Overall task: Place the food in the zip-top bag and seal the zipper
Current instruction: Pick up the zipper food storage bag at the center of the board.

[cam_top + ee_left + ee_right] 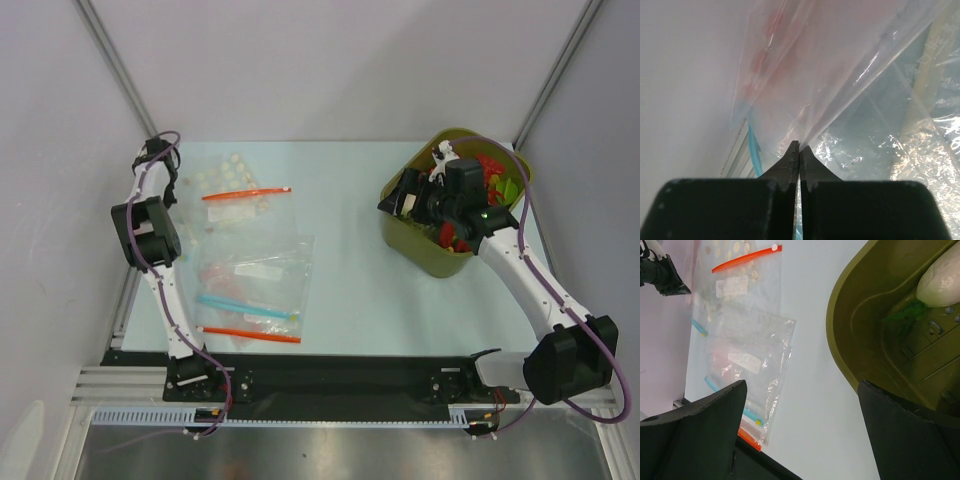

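My left gripper (170, 192) is at the far left of the table, shut on the edge of a clear plastic bag (840, 65). Pale pink smears (765, 55) show through that film, and I can make out a blue zipper as a line. My right gripper (405, 195) is open and empty at the left rim of an olive bin (430, 255), with its fingers (715, 430) wide apart over the table. The bin holds the food: a red lobster (490, 168), other red pieces (450, 237) and a white radish (940, 282) with a green top (902, 315).
Other clear bags lie on the left half of the table. One has an orange-red strip (245, 193) at the back. A crinkly one (265, 265) lies in the middle. A blue strip (245, 305) and an orange-red strip (250, 335) lie near the front. A wall stands close on the left.
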`<state>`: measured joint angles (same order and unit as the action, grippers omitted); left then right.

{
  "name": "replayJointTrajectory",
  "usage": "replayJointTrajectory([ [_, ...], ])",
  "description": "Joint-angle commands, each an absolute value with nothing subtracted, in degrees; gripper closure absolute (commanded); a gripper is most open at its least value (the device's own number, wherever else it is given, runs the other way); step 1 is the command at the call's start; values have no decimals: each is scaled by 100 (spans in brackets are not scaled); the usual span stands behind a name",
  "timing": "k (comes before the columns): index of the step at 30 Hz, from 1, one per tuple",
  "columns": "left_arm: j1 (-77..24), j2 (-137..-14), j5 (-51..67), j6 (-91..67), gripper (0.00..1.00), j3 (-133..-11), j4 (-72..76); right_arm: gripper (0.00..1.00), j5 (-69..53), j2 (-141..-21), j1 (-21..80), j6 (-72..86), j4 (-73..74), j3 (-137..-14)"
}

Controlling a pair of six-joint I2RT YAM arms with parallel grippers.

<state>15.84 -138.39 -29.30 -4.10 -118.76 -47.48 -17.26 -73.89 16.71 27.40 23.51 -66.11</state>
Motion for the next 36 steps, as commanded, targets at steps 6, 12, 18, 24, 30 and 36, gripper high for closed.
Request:
replayJointTrajectory([
  [6, 1608, -13448, -3586, -895, 100, -12480, -4974, 0, -1916, -7357, 1661, 2681, 2127, -6697],
  [12, 1582, -12895, -2902, -1536, 100, -12630, -5159, 0, -2153, -7374, 1661, 2566, 2118, -6759],
  [18, 1398, -11920, -1803, -2275, 100, -12349, -5282, 0, -2320, -7392, 1652, 2435, 2188, -6908],
  [24, 898, -10717, -626, -3003, 100, -11401, -5203, 0, -2548, -7392, 1661, 2303, 2364, -7014],
  [30, -251, -9574, 762, -3892, 100, -9924, -4599, 1, -2759, -7374, 1661, 2215, 2548, -7040],
  [36, -1633, -9255, 1397, -4930, 100, -9291, -4290, 1, -2865, -7357, 1652, 2066, 2865, -7189],
])
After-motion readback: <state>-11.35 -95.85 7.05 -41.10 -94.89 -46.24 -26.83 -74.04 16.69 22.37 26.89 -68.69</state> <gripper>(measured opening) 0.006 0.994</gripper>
